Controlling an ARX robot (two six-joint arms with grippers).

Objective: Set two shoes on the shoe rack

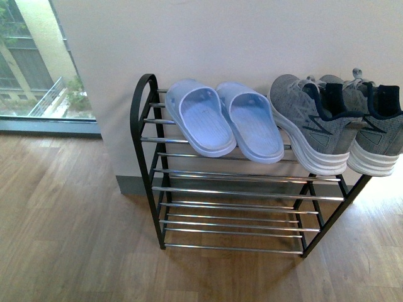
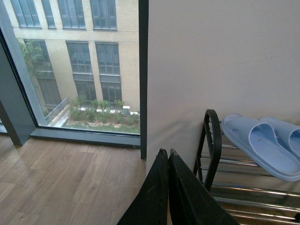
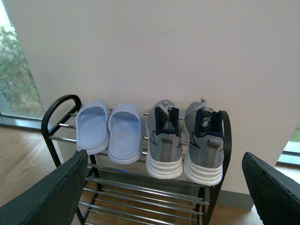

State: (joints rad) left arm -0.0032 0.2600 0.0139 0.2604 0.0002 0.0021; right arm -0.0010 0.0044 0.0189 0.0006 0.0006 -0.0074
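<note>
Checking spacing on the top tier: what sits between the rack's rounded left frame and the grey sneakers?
A pair of light blue slippers, side by side, in the front view.

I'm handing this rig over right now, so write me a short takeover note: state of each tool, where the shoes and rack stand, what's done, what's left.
Left tool: shut, holding nothing, off the rack's left end.
Right tool: open and empty, facing the rack from the front.
Shoe rack: stands against the wall. Both grey sneakers, left one and right one, sit side by side on the top tier at its right end, heels facing out. A pair of light blue slippers fills the left half of that tier.
Done: both shoes are on the rack.
Left: nothing to place, as far as can be seen; probably just park the arms.
</note>
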